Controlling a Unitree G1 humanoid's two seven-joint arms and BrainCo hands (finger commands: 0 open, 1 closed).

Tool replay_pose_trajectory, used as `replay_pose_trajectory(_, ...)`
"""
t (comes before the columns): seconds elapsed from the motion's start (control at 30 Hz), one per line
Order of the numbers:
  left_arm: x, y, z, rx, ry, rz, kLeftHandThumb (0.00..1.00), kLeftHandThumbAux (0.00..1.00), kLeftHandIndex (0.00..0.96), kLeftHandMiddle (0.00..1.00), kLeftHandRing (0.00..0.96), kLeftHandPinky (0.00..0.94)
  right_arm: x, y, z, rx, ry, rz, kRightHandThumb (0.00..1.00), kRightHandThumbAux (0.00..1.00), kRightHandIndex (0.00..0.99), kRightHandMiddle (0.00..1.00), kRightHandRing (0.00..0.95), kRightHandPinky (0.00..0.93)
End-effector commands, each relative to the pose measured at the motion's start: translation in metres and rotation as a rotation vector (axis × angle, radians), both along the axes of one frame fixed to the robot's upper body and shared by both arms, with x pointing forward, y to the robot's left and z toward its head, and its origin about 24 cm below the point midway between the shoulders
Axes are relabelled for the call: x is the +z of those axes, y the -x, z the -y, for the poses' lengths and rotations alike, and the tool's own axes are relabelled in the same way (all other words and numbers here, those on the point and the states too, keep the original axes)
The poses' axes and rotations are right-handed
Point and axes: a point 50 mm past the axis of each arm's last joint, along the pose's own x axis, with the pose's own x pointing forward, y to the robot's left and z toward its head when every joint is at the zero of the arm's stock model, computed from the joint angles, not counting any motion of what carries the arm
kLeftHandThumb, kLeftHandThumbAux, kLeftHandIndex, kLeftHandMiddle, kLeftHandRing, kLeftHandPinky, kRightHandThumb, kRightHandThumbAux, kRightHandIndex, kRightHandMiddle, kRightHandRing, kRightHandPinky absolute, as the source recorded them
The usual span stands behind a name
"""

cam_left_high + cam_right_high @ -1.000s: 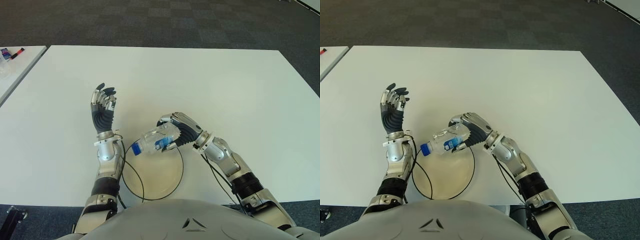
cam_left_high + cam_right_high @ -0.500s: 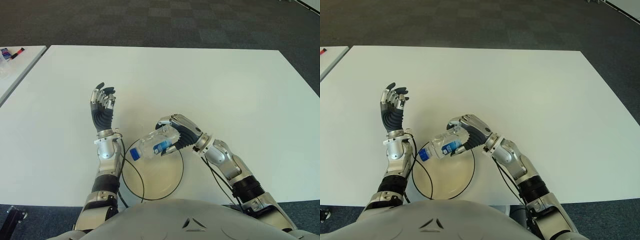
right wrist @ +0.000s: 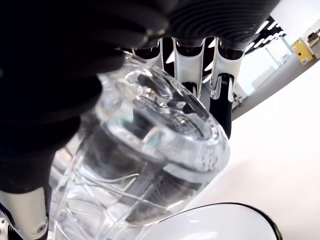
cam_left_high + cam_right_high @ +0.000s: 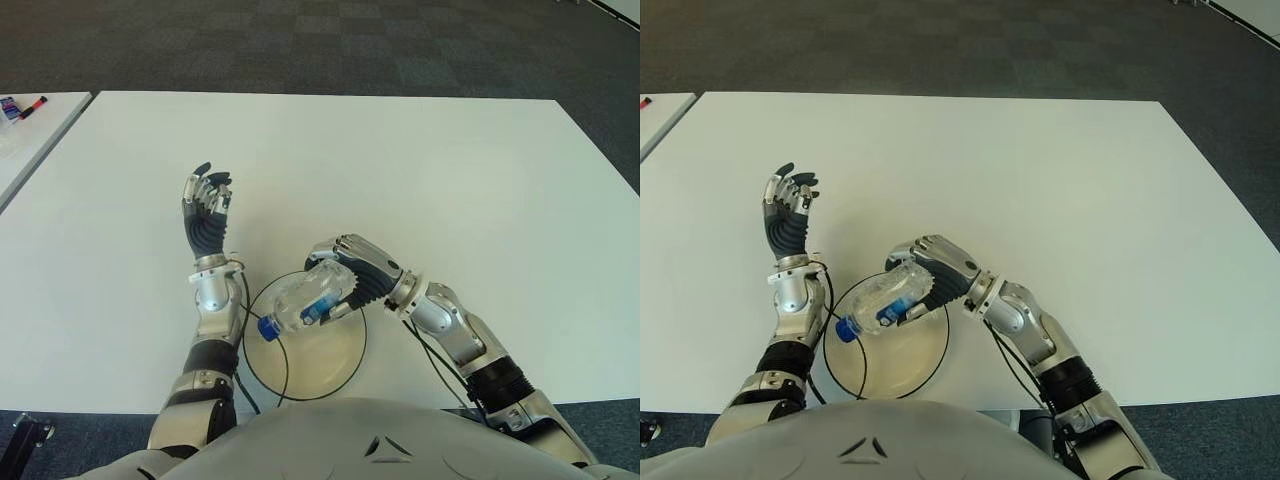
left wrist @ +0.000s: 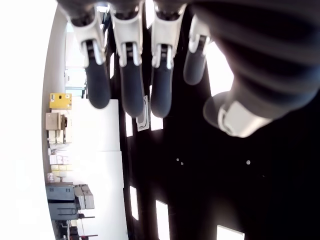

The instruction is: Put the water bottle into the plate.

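Gripping the bottle [image 4: 300, 303] sideways, the right hand [image 4: 358, 276] holds it over the plate [image 4: 340, 362], cap toward the robot's left, while the left hand [image 4: 204, 212] shows beside it, fingers relaxed.

I can read no text anywhere; the blue label on the water bottle [image 4: 305, 300] held in my right hand [image 4: 352, 275] is illegible.
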Motion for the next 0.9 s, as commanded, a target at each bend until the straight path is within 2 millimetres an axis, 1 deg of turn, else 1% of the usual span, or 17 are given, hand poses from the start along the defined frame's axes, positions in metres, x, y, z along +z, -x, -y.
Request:
replay_pose_trajectory(0.03,-0.0021,-0.0010,-0.0031,0.012,-0.003,-0.010,0.545,0.608,0.225,0.362,0.359,0.390,0.0014,0.0024,-0.0010,0.023,-0.032,-0.003,1.000,0.667,0.378,0.493,0.501,0.455)
replay_pose_trajectory(0.47,-0.0038,-0.0026,-0.0030,0.013,-0.018,-0.023,0.514,0.603,0.216,0.346,0.355,0.388,-0.0004,0.0047,0.0000,0.029,-0.043,0.011,1.000,0.667,0.377,0.492,0.501,0.457)
replay_pose_trajectory(0.9,-0.0041,-0.0027,-0.0032,0.011,-0.020,-0.026,0.515,0.597,0.213,0.344,0.354,0.389,-0.0011,0.0031,0.0004,0.016,-0.033,0.032,1.000,0.666,0.393,0.489,0.495,0.454)
